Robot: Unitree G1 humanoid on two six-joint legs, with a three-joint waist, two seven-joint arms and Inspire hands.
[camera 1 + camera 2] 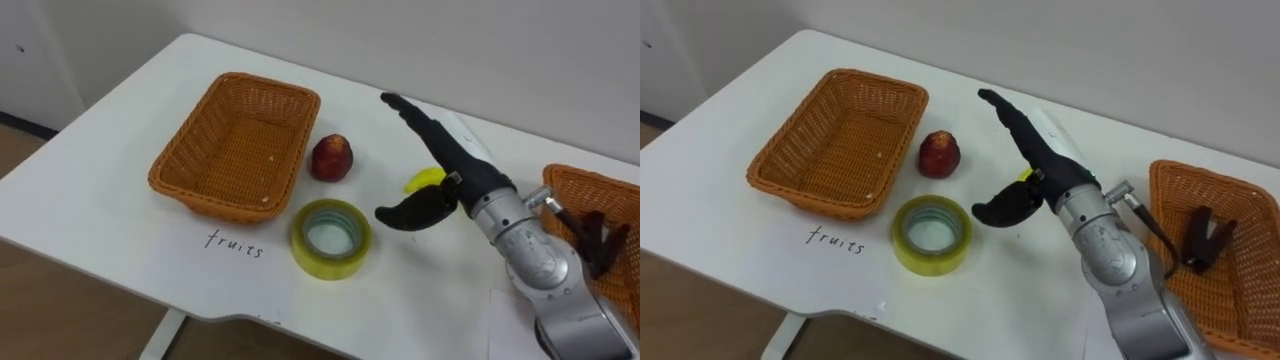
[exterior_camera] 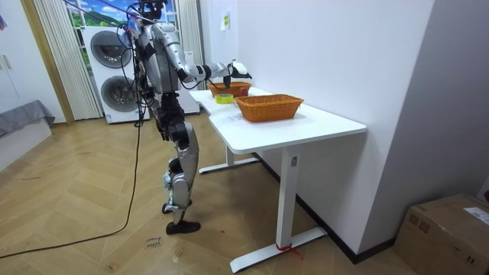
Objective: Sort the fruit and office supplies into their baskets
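Right hand (image 1: pixel 455 165) in matte black with slim fingers and a white patch on its back. At its five o'clock, a brushed-silver cylindrical wrist and forearm, ringed in segments, with a thin dark cable. In the room view: silver-grey torso and legs, black joints.

From the right hand (image 1: pixel 452 165) toward the left basket (image 1: pixel 240 150), the apple (image 1: pixel 332 158) and tape roll (image 1: pixel 330 266) stand in the way, a narrow gap between them. Bare bench (image 1: pixel 100 190) lies left of the basket.

L basket (image 1: pixel 192 145), apple (image 1: pixel 332 158) just R; tape (image 1: pixel 330 238) before apple; stapler (image 1: pixel 598 240) in R basket (image 1: pixel 572 195).
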